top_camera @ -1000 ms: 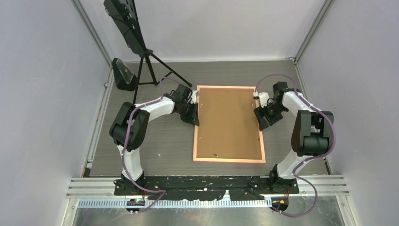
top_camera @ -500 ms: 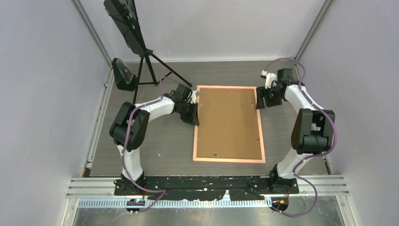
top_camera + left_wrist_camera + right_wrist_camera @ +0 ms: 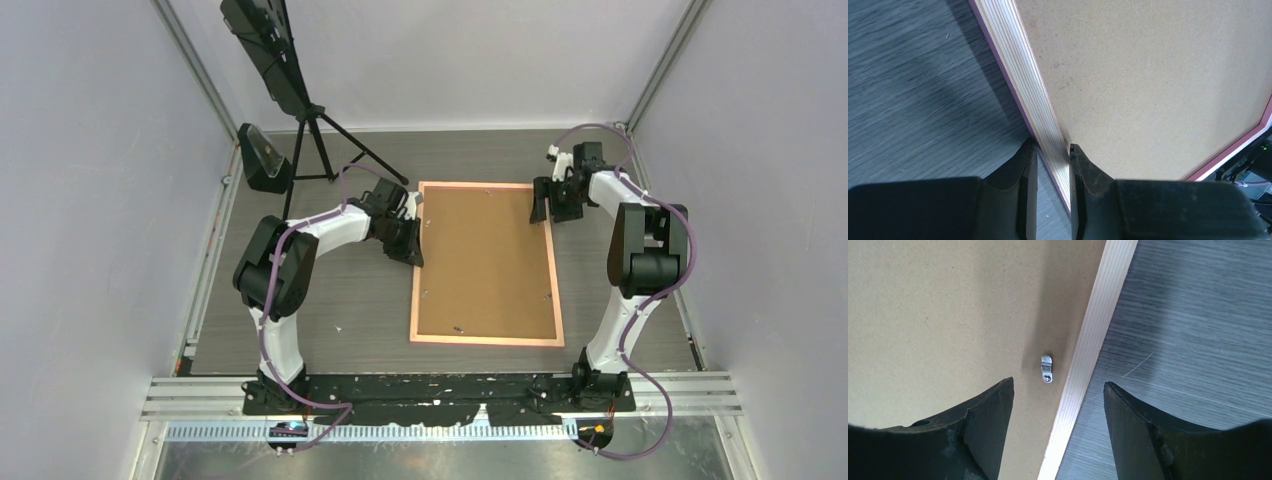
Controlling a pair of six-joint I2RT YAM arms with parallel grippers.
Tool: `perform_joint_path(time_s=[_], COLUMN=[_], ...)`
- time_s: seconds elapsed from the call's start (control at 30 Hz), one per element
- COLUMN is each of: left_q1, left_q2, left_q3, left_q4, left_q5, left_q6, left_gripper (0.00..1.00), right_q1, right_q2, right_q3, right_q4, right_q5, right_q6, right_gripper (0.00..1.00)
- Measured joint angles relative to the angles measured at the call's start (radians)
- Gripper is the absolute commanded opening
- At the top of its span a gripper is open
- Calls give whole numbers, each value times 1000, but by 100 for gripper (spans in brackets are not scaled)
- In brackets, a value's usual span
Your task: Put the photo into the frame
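Observation:
The salmon-pink frame [image 3: 487,340] lies flat in the middle of the table, with the brown backing board [image 3: 485,265] filling it. No photo shows in any view. My left gripper [image 3: 408,248] is shut on the frame's left rail [image 3: 1020,80], one finger outside it and one on the board side [image 3: 1052,147]. My right gripper [image 3: 546,208] hangs open over the frame's far right corner. Its fingers straddle the right rail [image 3: 1103,310] without touching it [image 3: 1058,382]. A small metal turn clip [image 3: 1046,368] on the board lies just ahead of the jaws.
At the back left stands a black tripod [image 3: 318,140] carrying a dark panel, with a black wedge-shaped stand [image 3: 262,158] beside it. Grey walls close in the table on three sides. More small clips dot the board's edges [image 3: 457,328].
The right arm swung from the middle of the frame's right rail to its far right corner, its gripper now partly over the board. The left gripper and the frame stayed put.

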Motion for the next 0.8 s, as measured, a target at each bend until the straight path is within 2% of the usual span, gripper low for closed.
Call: perform_joint_path(time_s=[0.8], left_q1=[0], left_q2=[0], left_q3=[0], left_q4=[0], left_q5=[0], left_q6=[0], left_gripper=[0], right_q1=[51], right_q2=[30], right_q3=[1], right_q4=[50], right_q5=[163], right_q6=[21], right_gripper=[58])
